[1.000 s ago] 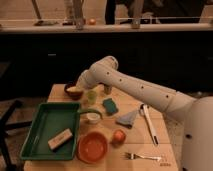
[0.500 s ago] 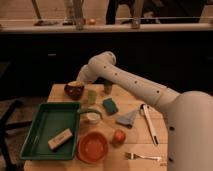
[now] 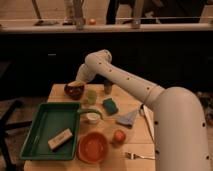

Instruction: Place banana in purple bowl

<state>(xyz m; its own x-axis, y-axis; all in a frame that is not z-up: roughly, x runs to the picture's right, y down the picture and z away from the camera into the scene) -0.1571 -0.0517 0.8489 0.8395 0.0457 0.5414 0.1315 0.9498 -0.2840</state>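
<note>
I see claw (image 3: 80, 80) just above bowl (image 3: 74, 90) at bench (image 3: 60, 92) back-left | banana (image 3: 76, 84) at bowl | claw grip state: I cannot tell | tray (image 3: 50, 125) holds block (image 3: 60, 139)

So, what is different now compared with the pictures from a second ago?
The arm swung left and back, carrying the gripper over the purple bowl at the table's far-left corner, where the banana is too; I cannot tell whether the gripper is open or closed. The green tray, tan block, orange bowl and white cup stayed put.
</note>
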